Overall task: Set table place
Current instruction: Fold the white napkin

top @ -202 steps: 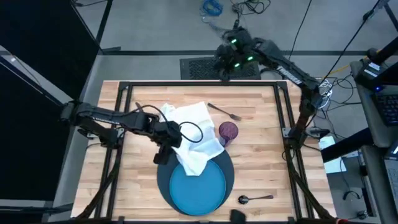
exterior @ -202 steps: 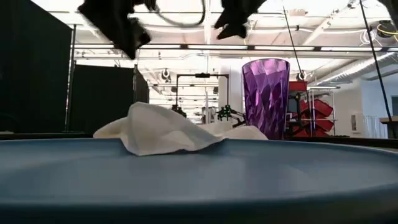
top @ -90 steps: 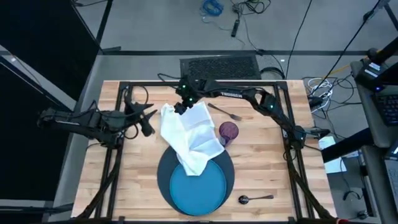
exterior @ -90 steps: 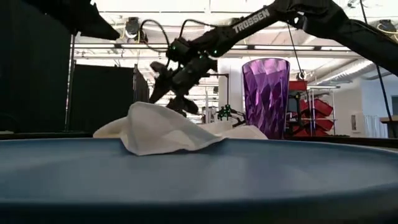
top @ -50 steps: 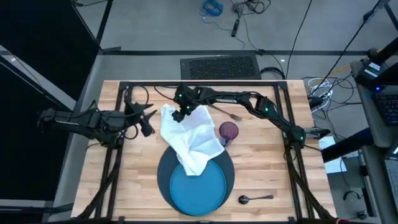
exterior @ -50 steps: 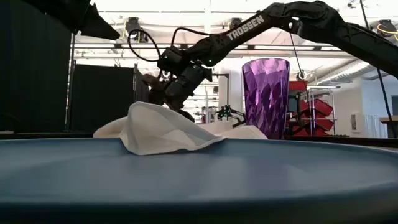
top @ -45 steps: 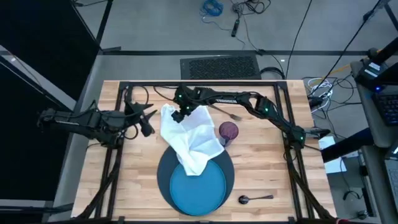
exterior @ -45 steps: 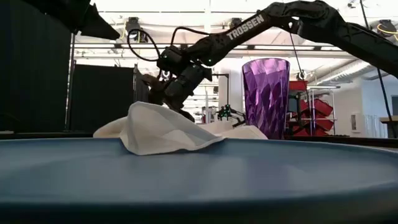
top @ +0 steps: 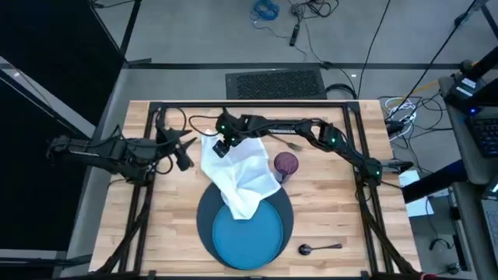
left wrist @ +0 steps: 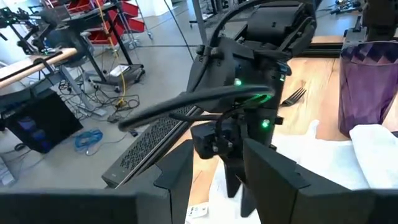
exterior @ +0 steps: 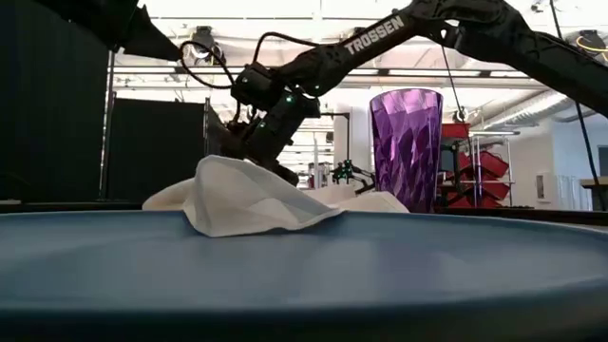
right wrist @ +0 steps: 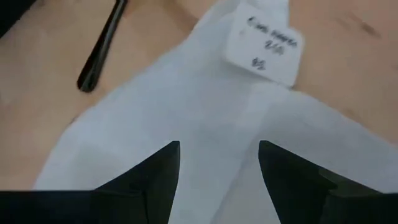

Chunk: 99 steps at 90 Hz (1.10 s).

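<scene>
- Your right tool (top: 220,146) is down over the far-left corner of the crumpled white cloth napkin (top: 237,173), fingers (right wrist: 155,177) spread wide with cloth between them, nothing pinched yet.
- That napkin sprawls across the light wooden plank worktop (top: 327,202), its near end draped onto the bright blue round plate (top: 247,231), which sits on the dark slate-blue round charger (top: 205,233).
- I'd call this the napkin step: next you need to close on that corner and draw the cloth clear of the plate.
- The small purple faceted cup (top: 285,165) stands touching the napkin's right edge; mind it when you drag.
- The dark fork (top: 286,144) lies beyond the cup, the dark spoon (top: 319,248) right of the charger.
- Your left tool (top: 183,152) waits left of the napkin, fingers apart, empty.
- Writing: "TROSSEN" runs along the right arm in the low view; the napkin's white tag (right wrist: 265,45) carries print too blurred to read.
</scene>
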Each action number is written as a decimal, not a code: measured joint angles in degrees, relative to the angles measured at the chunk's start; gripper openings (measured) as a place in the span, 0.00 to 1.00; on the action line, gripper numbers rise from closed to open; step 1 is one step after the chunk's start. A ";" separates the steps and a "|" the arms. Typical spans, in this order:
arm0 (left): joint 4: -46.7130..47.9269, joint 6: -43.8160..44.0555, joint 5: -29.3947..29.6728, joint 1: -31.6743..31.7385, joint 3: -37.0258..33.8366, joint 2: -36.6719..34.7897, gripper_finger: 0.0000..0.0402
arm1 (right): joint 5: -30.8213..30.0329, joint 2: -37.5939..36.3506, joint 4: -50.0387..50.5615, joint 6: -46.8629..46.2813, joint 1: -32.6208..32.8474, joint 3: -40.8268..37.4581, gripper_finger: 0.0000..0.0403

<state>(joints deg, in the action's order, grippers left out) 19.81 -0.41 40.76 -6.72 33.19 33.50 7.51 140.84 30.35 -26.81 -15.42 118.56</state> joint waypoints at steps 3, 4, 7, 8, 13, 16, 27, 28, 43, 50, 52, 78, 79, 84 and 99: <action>0.00 0.01 0.01 0.00 0.00 -0.01 0.31 | -0.06 0.00 0.02 -0.08 0.20 0.00 0.50; 0.00 0.01 0.01 0.00 0.00 -0.01 0.31 | -0.10 0.00 0.01 -0.11 0.26 0.00 0.50; 0.00 -0.01 0.02 0.00 0.00 -0.01 0.31 | -0.27 0.00 0.00 -0.16 0.35 0.00 0.50; 0.00 0.00 0.00 0.00 0.00 -0.01 0.31 | -0.41 0.00 0.00 -0.18 0.40 0.00 0.50; 0.00 0.01 0.00 0.00 0.01 0.01 0.31 | -1.91 0.00 0.00 -0.33 0.73 0.00 0.50; -0.02 0.01 0.00 0.00 0.02 0.01 0.31 | -3.20 0.00 0.05 -0.41 0.91 0.00 0.50; -0.02 0.05 -0.48 0.00 0.02 -0.01 0.31 | -6.13 0.00 0.27 0.24 1.23 0.00 0.50; -0.01 0.05 -0.64 0.00 0.02 -0.01 0.31 | -6.18 0.00 0.29 0.25 1.29 0.00 0.50; -0.01 0.05 -1.74 0.00 0.02 0.01 0.31 | -6.31 0.88 0.55 0.01 2.16 0.02 0.50; -0.02 0.03 -1.77 0.00 0.02 0.00 0.31 | -6.15 1.96 0.01 -0.03 2.57 0.03 0.50; 0.00 0.03 -1.78 0.00 0.02 0.02 0.31 | -6.44 2.16 0.07 0.06 2.64 0.02 0.50; 0.09 0.01 -1.78 0.00 0.02 0.02 0.31 | -7.69 2.54 -0.50 1.43 2.82 0.09 0.40; 0.10 0.01 -1.78 0.00 0.02 0.02 0.31 | -7.75 2.54 -0.49 1.55 2.82 0.09 0.38; 0.13 0.01 -1.78 0.00 0.02 -0.01 0.31 | -7.91 2.54 -0.46 2.04 2.78 0.09 0.32; 0.23 -0.19 -1.78 0.00 0.02 -0.01 0.31 | -7.86 2.54 -0.42 4.00 2.69 0.04 0.11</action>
<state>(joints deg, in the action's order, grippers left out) 20.04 -0.60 38.98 -6.72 33.21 33.50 -0.35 143.37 29.93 -22.81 -12.73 118.61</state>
